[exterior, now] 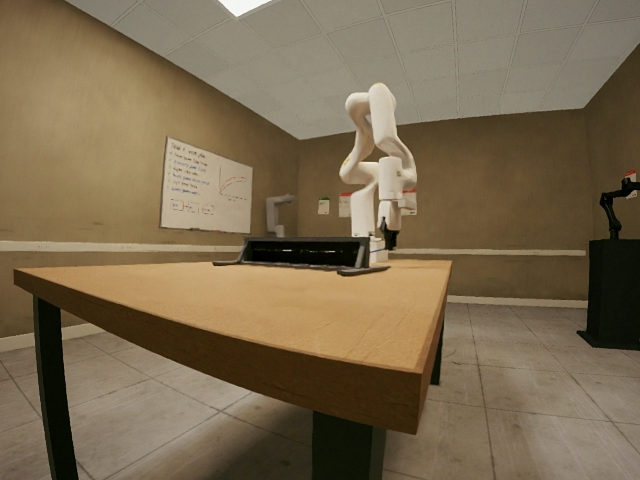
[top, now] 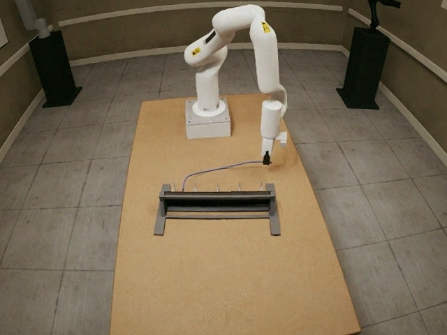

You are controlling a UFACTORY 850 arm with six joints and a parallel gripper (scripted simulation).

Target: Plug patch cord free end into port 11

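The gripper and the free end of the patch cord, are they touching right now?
Touching. In the top view the gripper is shut on the patch cord's free end, and the lavender cord runs in a curve from the fingers back to the rack.

arm (top: 265,65): arched, wrist vertical | end effector (top: 266,158): pointing down, clamped on cord plug (top: 266,161)

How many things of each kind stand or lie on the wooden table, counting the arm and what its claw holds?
Robot arm on its white base: 1
Grey free-standing rack: 1
Patch cord, its free plug held in the shut claw: 1
Total: 3
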